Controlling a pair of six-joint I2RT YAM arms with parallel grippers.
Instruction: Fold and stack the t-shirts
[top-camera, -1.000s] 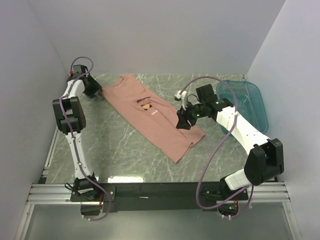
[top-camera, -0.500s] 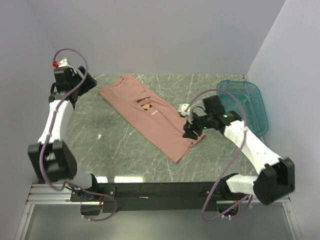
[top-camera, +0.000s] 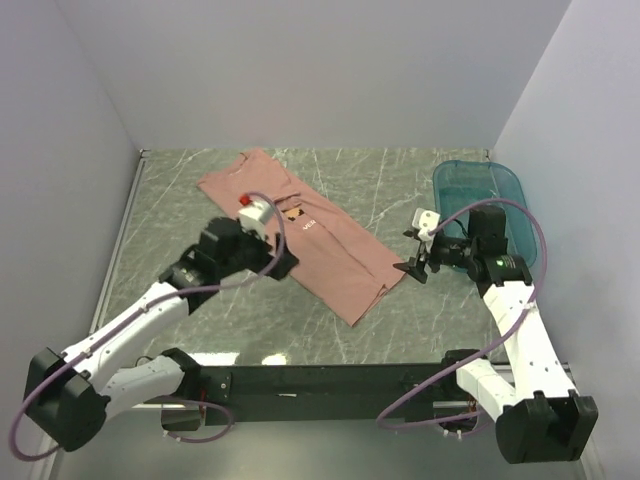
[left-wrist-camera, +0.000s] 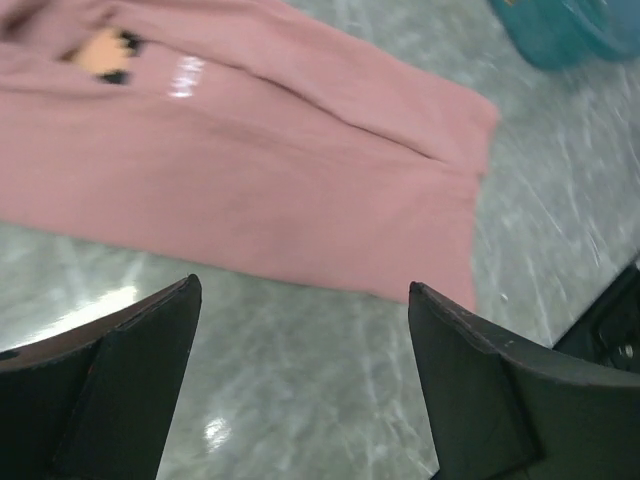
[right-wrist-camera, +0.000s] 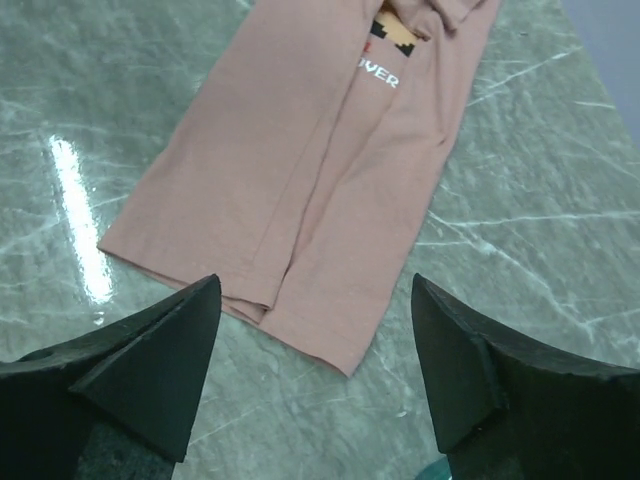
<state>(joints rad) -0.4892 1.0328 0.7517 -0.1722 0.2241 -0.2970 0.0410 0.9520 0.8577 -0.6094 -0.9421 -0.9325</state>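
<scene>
The dusty-pink t-shirt (top-camera: 330, 250) lies flat on the table as a long narrow strip, folded lengthwise and running diagonally from back left to front right. Its orange-brown print (top-camera: 293, 212) and white text face up. My left gripper (top-camera: 272, 262) hovers at the shirt's near long edge, open with nothing between its fingers. In the left wrist view the shirt (left-wrist-camera: 280, 150) fills the area beyond the left gripper (left-wrist-camera: 305, 287). My right gripper (top-camera: 412, 268) hangs just off the hem end, open and empty. In the right wrist view the hem of the shirt (right-wrist-camera: 330, 180) shows between the spread fingers of the right gripper (right-wrist-camera: 315, 282).
A translucent teal tub (top-camera: 480, 190) stands at the back right, close behind the right arm, and shows at the top right of the left wrist view as the tub (left-wrist-camera: 560, 30). White walls close in the left, back and right. The table top (top-camera: 230, 320) is green-grey marble.
The left arm swung from the back left corner to the shirt's near edge. The right gripper drew back off the hem toward the right. Both grippers opened wider.
</scene>
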